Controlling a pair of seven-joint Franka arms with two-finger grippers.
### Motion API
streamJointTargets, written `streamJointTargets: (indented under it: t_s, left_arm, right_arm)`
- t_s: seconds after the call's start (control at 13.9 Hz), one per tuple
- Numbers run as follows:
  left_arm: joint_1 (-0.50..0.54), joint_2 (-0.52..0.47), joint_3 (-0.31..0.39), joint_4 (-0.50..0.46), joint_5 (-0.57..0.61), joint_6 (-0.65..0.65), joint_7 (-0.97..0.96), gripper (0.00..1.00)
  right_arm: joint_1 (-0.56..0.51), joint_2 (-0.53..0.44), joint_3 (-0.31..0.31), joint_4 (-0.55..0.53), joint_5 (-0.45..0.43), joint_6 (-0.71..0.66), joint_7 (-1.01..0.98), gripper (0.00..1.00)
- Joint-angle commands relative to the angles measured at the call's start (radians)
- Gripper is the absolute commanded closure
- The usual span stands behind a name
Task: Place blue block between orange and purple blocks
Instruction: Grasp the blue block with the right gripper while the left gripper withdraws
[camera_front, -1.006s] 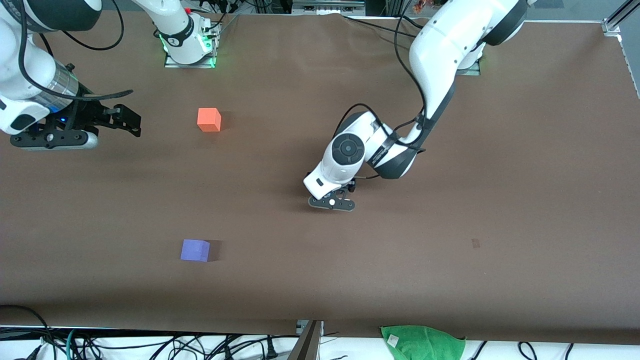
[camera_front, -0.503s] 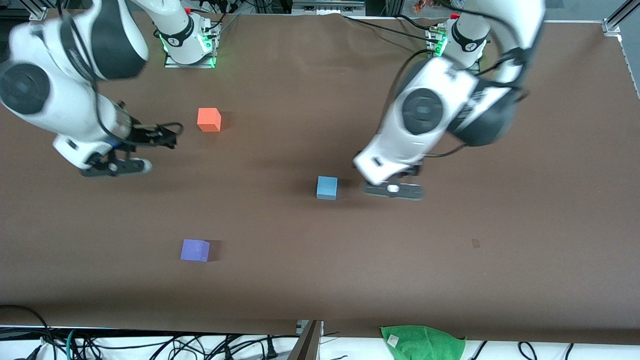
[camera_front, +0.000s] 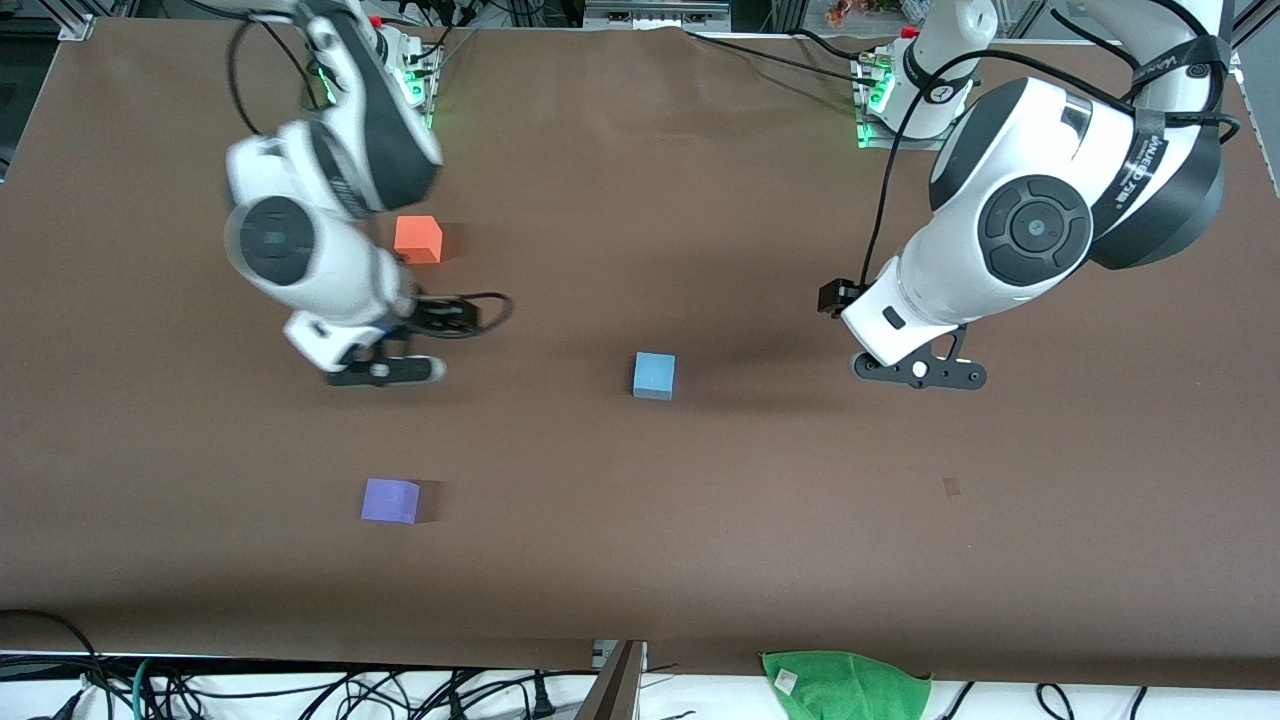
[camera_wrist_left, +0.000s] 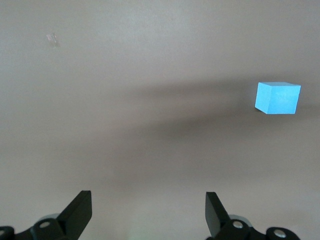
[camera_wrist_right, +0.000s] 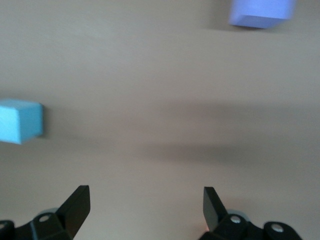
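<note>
1. The small light sky-blue matte cube (camera_front: 654, 375) sits alone on the brown table (camera_front: 700, 520)
2. From it, the bright orange matte cube (camera_front: 418, 239) lies farther from the front camera, the violet-purple matte cube (camera_front: 390, 500) nearer, both toward the right arm's end
3. The left gripper (camera_wrist_left: 148, 212) hangs spread wide and empty above bare table toward the left arm's end
4. The right gripper (camera_wrist_right: 146, 207), equally wide and empty, hangs above bare table between the orange and purple cubes

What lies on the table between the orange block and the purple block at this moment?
No block: in the front view, only the right gripper hangs over the stretch between the orange block and purple block. The blue block sits toward the left arm's end.
</note>
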Motion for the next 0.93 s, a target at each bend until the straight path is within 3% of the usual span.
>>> streamJointTargets:
  t_s: [0.0,0.14,0.36,0.5,0.72,0.79,0.86]
  left_arm:
    - [0.008,-0.058,0.002,-0.031,-0.007,-0.036,0.014,0.00]
    - [0.009,-0.075,-0.003,-0.034,-0.007,-0.044,0.017,0.00]
    - [0.024,-0.177,-0.006,-0.098,-0.023,-0.056,0.049,0.00]
    - [0.056,-0.272,0.020,-0.171,-0.020,-0.041,0.052,0.00]
    - [0.091,-0.412,0.170,-0.371,-0.025,0.149,0.121,0.00]
    - [0.091,-0.435,0.255,-0.411,-0.049,0.204,0.182,0.00]
    - [0.105,-0.437,0.276,-0.416,-0.085,0.203,0.246,0.00]
  right_arm:
    - [0.113,0.179,-0.006,0.129,0.007,0.130,0.201,0.00]
    - [0.222,0.314,-0.009,0.262,0.001,0.197,0.371,0.00]
    - [0.274,0.498,-0.009,0.469,-0.004,0.227,0.520,0.00]
    - [0.300,0.537,-0.015,0.494,-0.011,0.285,0.562,0.00]
    - [0.306,0.548,-0.015,0.491,-0.060,0.288,0.567,0.00]
    - [0.314,0.554,-0.015,0.491,-0.063,0.288,0.568,0.00]
    - [0.320,0.560,-0.015,0.491,-0.065,0.288,0.571,0.00]
